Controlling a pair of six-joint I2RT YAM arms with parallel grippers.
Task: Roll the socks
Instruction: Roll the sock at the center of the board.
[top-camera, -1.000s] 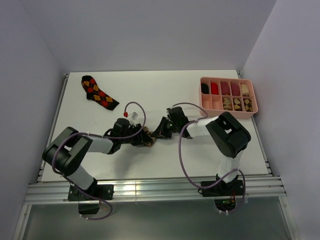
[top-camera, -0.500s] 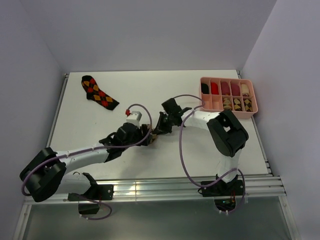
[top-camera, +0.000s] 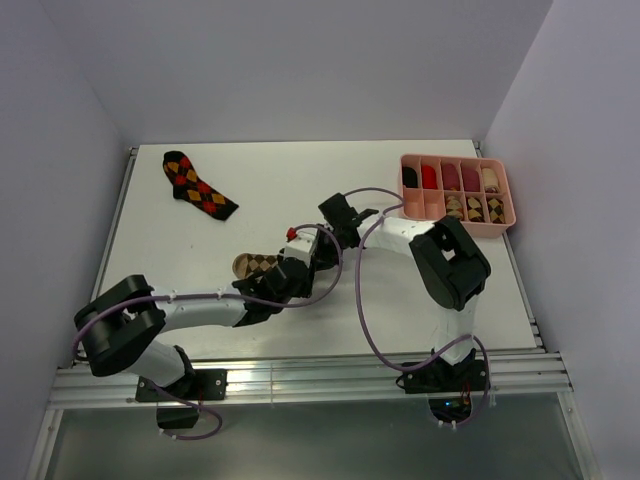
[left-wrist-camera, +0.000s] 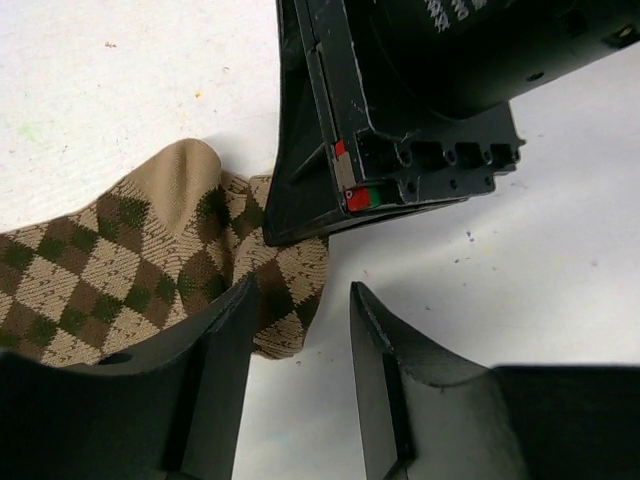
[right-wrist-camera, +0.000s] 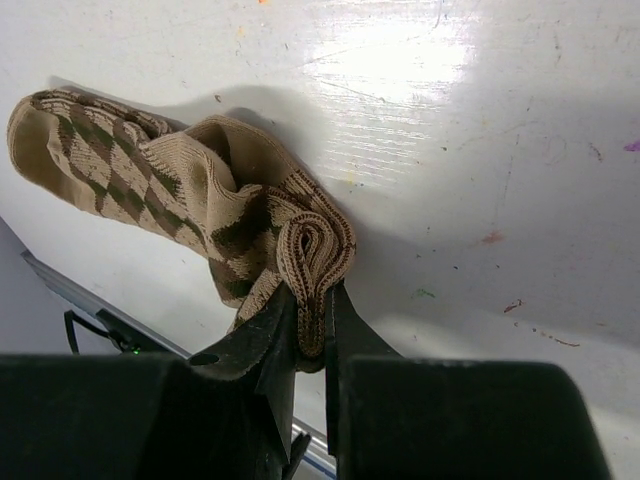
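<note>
My right gripper (right-wrist-camera: 312, 312) pinches the curled end of 1 tan diamond-patterned sock (right-wrist-camera: 190, 200), crumpled near the middle of the table (top-camera: 300, 180); my left gripper (left-wrist-camera: 302, 305) stands jaws apart, just beside it

Right end effector (right-wrist-camera: 311, 303) pinches the rolled end of tan-brown-cream argyle sock (right-wrist-camera: 160, 180) between near-closed fingers. Rest of sock lies crumpled toward upper left on scuffed white table (right-wrist-camera: 480, 150).
</note>
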